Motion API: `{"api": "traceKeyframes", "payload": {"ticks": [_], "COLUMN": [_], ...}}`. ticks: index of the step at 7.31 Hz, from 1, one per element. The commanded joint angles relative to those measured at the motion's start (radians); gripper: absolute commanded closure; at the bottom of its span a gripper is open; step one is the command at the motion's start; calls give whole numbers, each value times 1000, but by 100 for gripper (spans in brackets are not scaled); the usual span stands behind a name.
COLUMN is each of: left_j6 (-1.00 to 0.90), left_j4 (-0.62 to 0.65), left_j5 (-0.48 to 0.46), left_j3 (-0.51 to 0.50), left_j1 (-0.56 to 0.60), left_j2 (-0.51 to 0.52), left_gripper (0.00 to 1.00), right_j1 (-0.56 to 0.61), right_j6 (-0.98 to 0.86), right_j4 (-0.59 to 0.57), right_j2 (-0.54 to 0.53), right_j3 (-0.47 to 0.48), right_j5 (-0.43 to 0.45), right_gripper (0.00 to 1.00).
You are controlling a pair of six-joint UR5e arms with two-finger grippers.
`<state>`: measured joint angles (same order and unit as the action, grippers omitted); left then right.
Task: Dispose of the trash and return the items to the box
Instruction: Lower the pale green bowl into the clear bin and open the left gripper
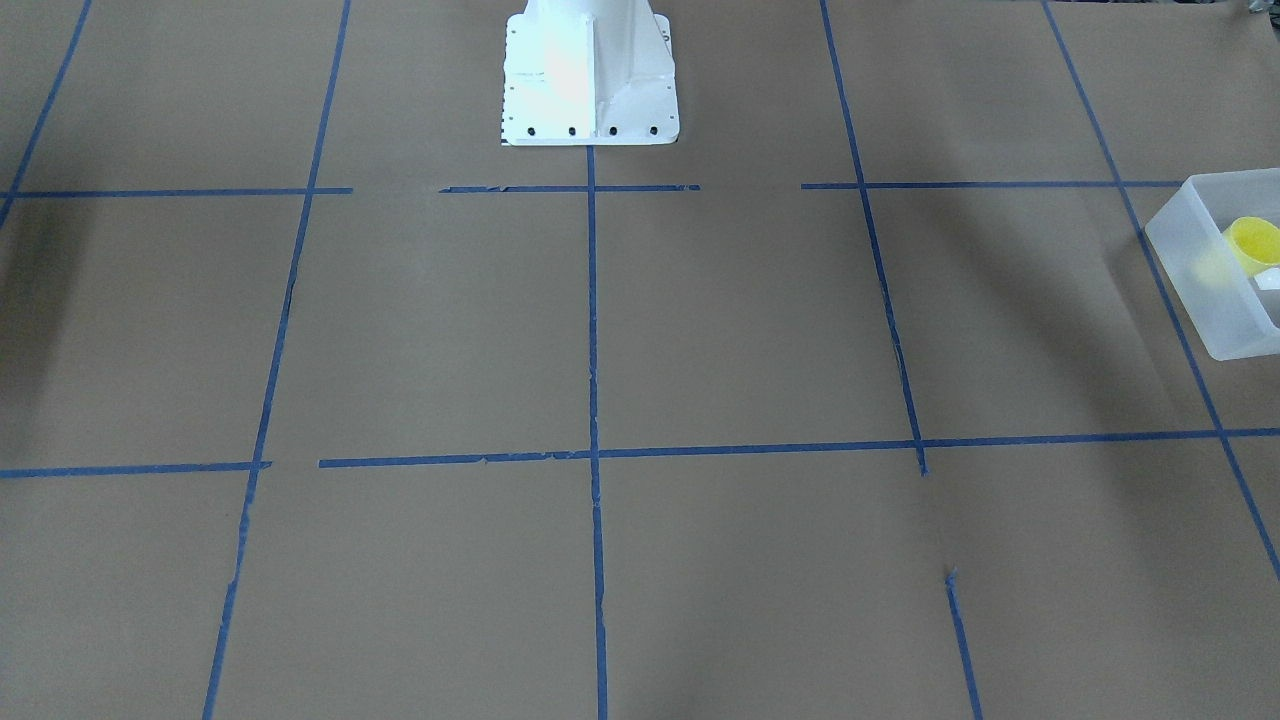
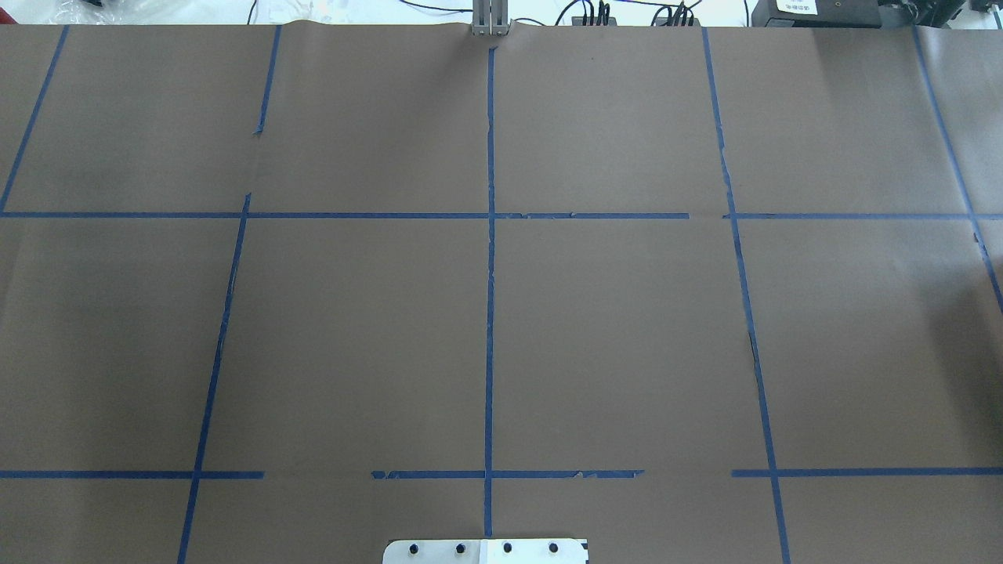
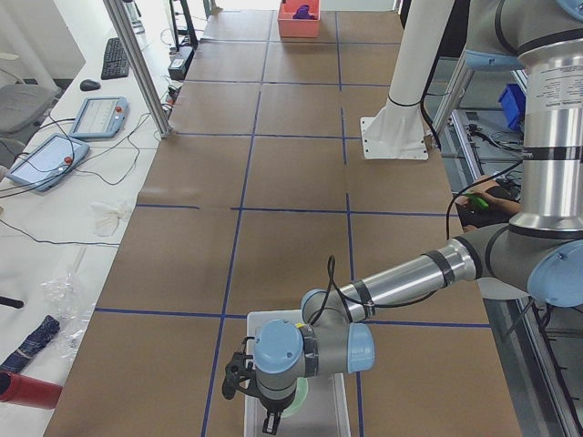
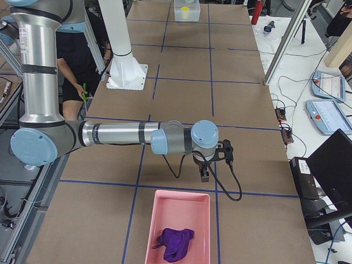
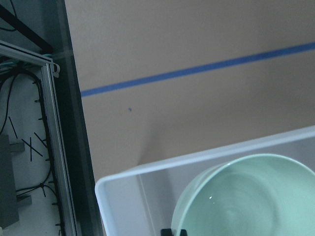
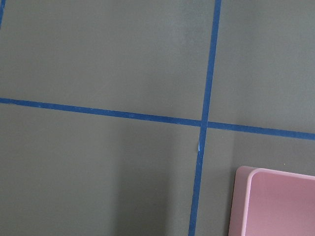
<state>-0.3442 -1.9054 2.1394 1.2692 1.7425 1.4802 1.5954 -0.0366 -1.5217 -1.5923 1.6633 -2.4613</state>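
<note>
The frosted box [image 1: 1205, 280] sits at the table's end on my left, with the yellow cup [image 1: 1252, 243] inside. In the exterior left view my left gripper [image 3: 267, 414] hangs over the box [image 3: 337, 401], beside the mint-green bowl [image 3: 299, 398]. In the left wrist view the bowl [image 5: 246, 196] is inside the box wall [image 5: 123, 178], and two dark fingertips [image 5: 168, 231] close together straddle its rim. My right gripper [image 4: 204, 177] shows only in the exterior right view, above bare table, so I cannot tell if it is open or shut.
A pink tray [image 4: 181, 212] holding a purple cloth [image 4: 175, 242] lies at the table's right end, just beyond my right gripper; its corner shows in the right wrist view [image 6: 275, 201]. The white robot base [image 1: 590, 75] stands mid-table. A person [image 4: 77, 66] stands behind the robot.
</note>
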Motion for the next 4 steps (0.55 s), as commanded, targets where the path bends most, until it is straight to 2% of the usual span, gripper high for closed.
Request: {"api": "traceKeyframes", "payload": {"ticks": [1,2,3,4], "left_j6": [2,1,2,39], "left_j4": [-15,-14,-15,-17], "left_j5": [0,4,17,69], "left_j3": [-4,5,24,74], "left_j1": [-1,-1,0,0], "left_j2": [-6,-11,-9,5], "left_gripper": [20,0,0,0], "right_j1": [1,0,0,0], "right_j6": [0,0,0,0], "right_j4": [0,0,0,0], "right_j2": [0,0,0,0], "right_j3": [3,3,3,3], "right_j5": [1,1,1,1], "right_gripper": [0,0,0,0]}}
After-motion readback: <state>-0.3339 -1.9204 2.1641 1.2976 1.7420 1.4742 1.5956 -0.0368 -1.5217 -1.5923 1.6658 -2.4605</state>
